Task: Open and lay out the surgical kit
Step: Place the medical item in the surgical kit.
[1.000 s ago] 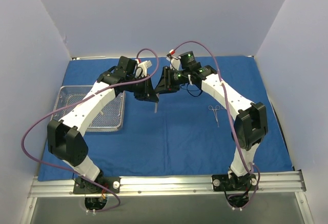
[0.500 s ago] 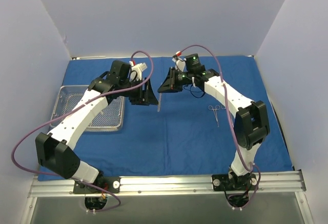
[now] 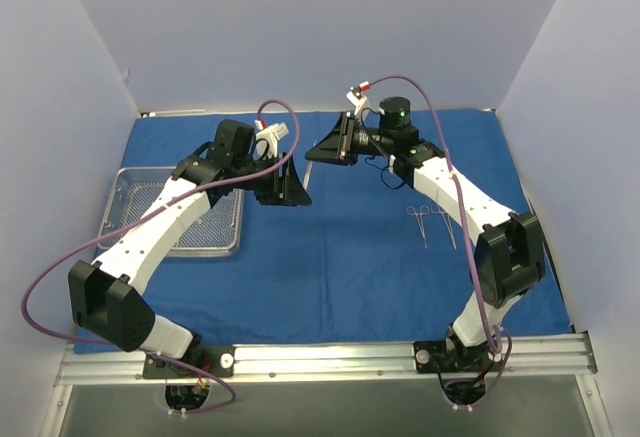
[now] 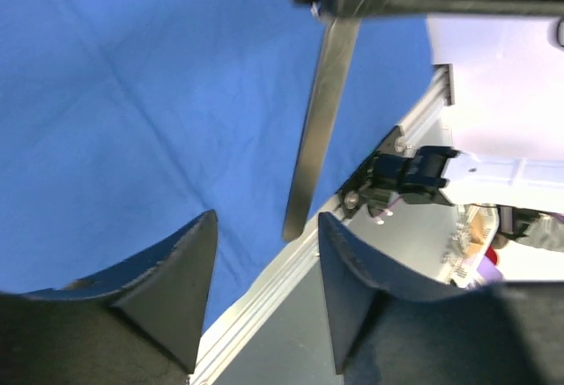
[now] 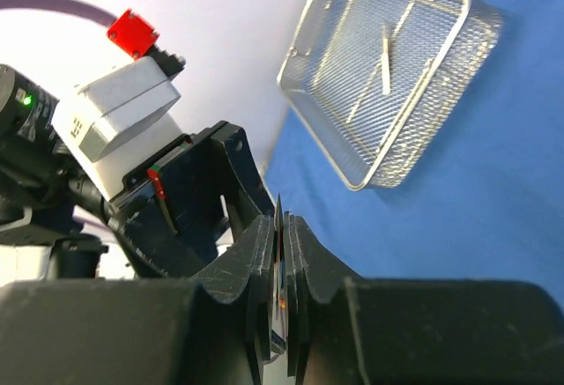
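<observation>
The royal-blue cloth wrap lies spread flat over the table. The silver wire-mesh tray sits on it at the left, and in the right wrist view thin steel instruments lie inside it. Two scissor-like instruments lie on the cloth at the right. My right gripper is raised at the back centre, shut on a thin flat steel instrument, seen edge-on between its jaws and as a hanging strip in the left wrist view. My left gripper is open and empty, just below and to the left of it.
White walls close in the left, back and right sides. The aluminium base rail runs along the near edge, also in the left wrist view. Purple cables loop off both arms.
Both grippers were together on the steel strip. The left gripper let go and drew back left. The right gripper lifted the strip up and toward the back.
</observation>
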`<state>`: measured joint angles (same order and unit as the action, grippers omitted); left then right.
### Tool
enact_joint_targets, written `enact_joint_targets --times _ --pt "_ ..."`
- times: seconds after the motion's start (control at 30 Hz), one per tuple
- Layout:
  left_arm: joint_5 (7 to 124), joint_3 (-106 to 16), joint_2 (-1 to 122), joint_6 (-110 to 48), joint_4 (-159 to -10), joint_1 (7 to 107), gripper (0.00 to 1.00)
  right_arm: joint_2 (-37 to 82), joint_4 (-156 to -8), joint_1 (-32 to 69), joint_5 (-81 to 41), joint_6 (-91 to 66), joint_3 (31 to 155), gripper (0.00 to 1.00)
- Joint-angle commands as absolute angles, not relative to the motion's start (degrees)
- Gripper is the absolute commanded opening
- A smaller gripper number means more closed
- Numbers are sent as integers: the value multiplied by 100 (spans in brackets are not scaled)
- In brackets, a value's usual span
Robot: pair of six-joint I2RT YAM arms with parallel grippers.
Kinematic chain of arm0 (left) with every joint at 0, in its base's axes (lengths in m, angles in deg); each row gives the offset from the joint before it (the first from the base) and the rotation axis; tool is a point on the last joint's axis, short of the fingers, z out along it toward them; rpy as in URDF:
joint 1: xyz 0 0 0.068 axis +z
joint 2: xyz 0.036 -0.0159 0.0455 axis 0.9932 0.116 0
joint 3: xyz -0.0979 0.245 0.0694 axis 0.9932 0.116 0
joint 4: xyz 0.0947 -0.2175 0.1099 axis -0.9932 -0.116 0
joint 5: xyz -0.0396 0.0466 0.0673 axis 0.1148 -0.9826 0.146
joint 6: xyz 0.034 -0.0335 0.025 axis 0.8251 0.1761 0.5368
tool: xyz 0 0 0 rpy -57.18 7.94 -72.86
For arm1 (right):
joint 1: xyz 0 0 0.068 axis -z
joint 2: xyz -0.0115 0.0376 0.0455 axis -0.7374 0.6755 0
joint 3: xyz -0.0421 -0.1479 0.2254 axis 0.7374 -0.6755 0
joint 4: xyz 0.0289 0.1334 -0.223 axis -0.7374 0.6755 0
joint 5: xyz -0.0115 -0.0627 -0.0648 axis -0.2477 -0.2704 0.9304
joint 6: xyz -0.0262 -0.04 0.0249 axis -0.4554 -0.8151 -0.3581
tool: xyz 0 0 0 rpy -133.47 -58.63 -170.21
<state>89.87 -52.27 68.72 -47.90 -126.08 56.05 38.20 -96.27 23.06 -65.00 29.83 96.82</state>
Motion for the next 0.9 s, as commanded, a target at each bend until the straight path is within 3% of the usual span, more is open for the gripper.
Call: enact_joint_targets --times 0.0,0.27,0.3,0.33,0.37,0.4,0.5,0.53,0.63,0.87 --pt "9404 -5292 6834 -4936 -12060 5627 55 3543 -10402 2281 -6944 3309 9570 0" --pt "9756 -5169 6755 -5120 -11708 5627 17 3517 -10587 2237 -7041 3388 9491 0" --pt "9765 -5151 6755 -5138 -11699 5627 5 3516 -10596 2237 -7032 3379 9482 0" --pt "9757 -5143 6746 -5138 -11742 5627 2 3525 -10570 2237 -7032 3362 9499 0" --pt "9730 -5142 6754 -5103 -11812 5627 2 3525 -10491 2237 -7049 3327 9525 1" --pt "9652 -5177 6746 -5051 -11926 5627 2 3534 -10334 2237 -7023 3231 9578 16" --pt "8777 -5283 6623 -4691 -12794 5636 2 3552 -8373 2246 -6638 2153 10086 43" --pt "8563 -5335 6588 -4516 -12971 5636 2 3560 -7876 2255 -6471 1444 10253 47" --pt "8220 -5336 6465 -4112 -13447 5627 2 3569 -6698 2246 -6013 553 10650 53" --pt "8831 -5125 5973 -3486 -13755 5618 2 3227 -6491 2237 -6600 -65 10379 55"
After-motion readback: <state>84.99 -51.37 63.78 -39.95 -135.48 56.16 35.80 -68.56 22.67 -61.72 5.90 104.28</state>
